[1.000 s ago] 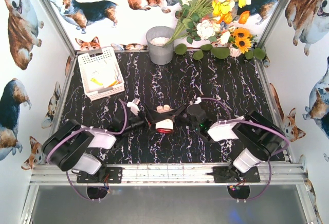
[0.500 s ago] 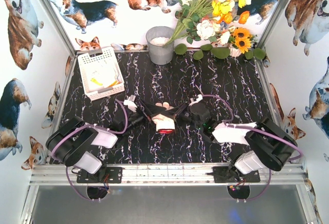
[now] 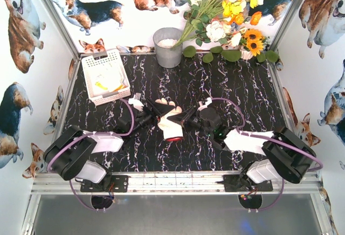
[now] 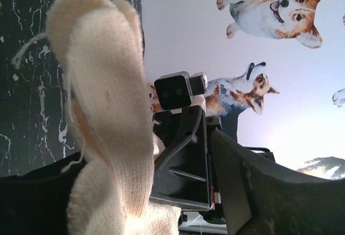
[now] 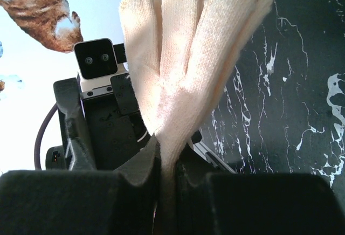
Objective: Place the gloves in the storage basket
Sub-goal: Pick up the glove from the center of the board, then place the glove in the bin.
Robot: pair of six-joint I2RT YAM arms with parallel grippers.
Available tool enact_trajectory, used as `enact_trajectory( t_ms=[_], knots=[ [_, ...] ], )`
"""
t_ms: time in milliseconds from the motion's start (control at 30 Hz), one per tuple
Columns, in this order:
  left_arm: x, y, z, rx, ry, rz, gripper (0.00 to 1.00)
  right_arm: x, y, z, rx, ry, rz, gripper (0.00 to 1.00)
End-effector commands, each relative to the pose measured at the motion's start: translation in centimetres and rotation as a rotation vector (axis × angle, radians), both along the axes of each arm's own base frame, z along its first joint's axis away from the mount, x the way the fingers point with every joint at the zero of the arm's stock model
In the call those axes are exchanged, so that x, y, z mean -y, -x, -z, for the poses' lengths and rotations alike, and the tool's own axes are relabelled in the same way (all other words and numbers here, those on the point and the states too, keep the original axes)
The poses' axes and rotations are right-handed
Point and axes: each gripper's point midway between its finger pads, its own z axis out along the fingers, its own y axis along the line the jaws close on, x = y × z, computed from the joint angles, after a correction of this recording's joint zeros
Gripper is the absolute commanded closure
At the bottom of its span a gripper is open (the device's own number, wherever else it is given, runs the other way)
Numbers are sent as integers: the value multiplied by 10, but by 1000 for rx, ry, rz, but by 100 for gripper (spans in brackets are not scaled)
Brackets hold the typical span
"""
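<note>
Item under handling: one white glove [image 3: 171, 121] with a red cuff, at the middle of the bench [image 3: 226, 84], between both arms. The right gripper [image 5: 166, 162] is pressed together, pinching the glove just below its fingers. The left gripper [image 3: 159, 115] is spread around the glove, with a gap at one finger. The basket [image 3: 100, 58] sits at the far left corner, well apart, with other gloves [image 3: 108, 81] inside.

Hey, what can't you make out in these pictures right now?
Top view: basket contents; too small, piled together.
Top view: bucket contents; only a pale surface shows.
Left wrist view: whether the left gripper grips the glove; the glove covers one finger.
Right wrist view: the glove below the pinch; hidden by the right gripper's shut fingers.
</note>
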Motion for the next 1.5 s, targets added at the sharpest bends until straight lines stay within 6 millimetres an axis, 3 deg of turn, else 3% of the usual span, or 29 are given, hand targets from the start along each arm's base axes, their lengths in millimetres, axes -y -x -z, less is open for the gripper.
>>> enact_trajectory(
  t_ms=[0, 133, 267, 367, 500, 933, 1133, 1267, 1467],
  knots=[
    [-1, -4, -20, 46, 32, -24, 44, -2, -2, -24, 78, -19, 6, 100],
    [3, -2, -25, 52, 47, -6, 49, 1, -4, -25, 87, -20, 28, 100],
    [10, 2, -33, 59, 72, 26, 42, 3, -7, -26, 100, -15, 44, 100],
    [14, 8, -31, 40, 82, 38, 43, 5, -10, -29, 118, -11, 63, 100],
    [10, 10, -28, 27, 88, 16, 52, 7, -13, -29, 128, 4, 75, 100],
    [1, 5, -24, 21, 80, -44, 99, 4, -9, -32, 151, 53, 32, 100],
    [-8, -6, -38, 98, 36, -38, 100, -3, -17, -46, 249, 175, 0, 100],
    [-20, -18, -48, 154, -40, -16, 100, -15, -29, -56, 327, 240, -34, 100],
    [-50, -38, -63, 251, -166, -6, 100, -57, -55, -76, 436, 271, -111, 100]
  ],
)
